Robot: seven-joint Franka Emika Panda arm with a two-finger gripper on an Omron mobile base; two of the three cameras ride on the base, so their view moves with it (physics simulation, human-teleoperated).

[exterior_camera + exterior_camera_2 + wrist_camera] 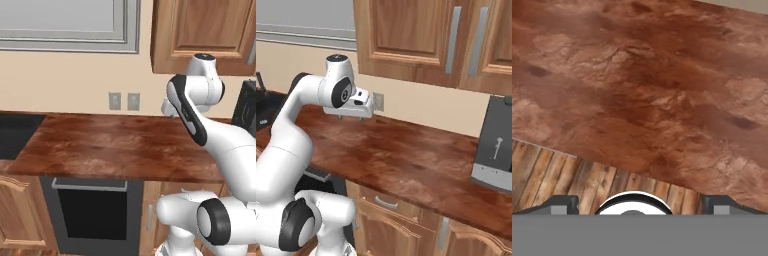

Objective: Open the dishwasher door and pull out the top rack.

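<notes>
Arm raised over the counter, dishwasher door shut below.

We see our gripper (350, 118) hanging above the reddish-brown countertop (115, 145), well apart from it, pointing down; in the hand view the two dark fingertips (559, 205) sit wide apart at the bottom with nothing between them, so the hand is released and holds nothing. The dishwasher door (92, 212) stands closed under the counter's front edge, its long grey bar handle (89, 186) running across the top of the black panel, between wooden cabinet doors (20, 215). A dark appliance (495, 147) rests on the counter to our right, and two wall outlets (124, 101) sit on the beige wall behind.
</notes>
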